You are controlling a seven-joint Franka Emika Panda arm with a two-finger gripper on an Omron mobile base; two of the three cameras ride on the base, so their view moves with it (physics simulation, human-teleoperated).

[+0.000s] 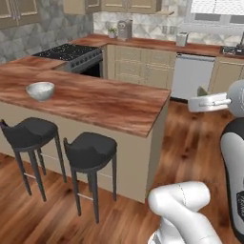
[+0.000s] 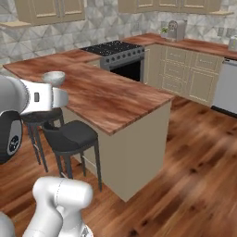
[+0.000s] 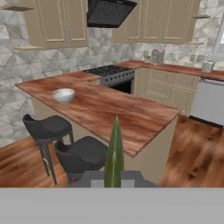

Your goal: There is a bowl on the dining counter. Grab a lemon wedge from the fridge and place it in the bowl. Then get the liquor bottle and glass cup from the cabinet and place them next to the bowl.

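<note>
Here the dining counter (image 1: 109,102) spreads broad with its reddish-brown wood top, and two black stools (image 1: 90,151) stand at its near side. The speckled bowl (image 1: 40,90) sits on the counter's far left part, well apart from the arm. In the hand view, the gripper (image 3: 113,177) is pressed together on a thin green lemon wedge (image 3: 114,151), which stands upright between the fingertips.

Stools: two dark-cushioned bar stools (image 1: 90,151) stand side by side against the island's near face.
Stove: black-topped range (image 1: 71,53) beyond the island.
Dishwasher: white panel (image 1: 191,76) among beige lower cabinets.
Floor: reddish wood planks (image 2: 194,176).
</note>
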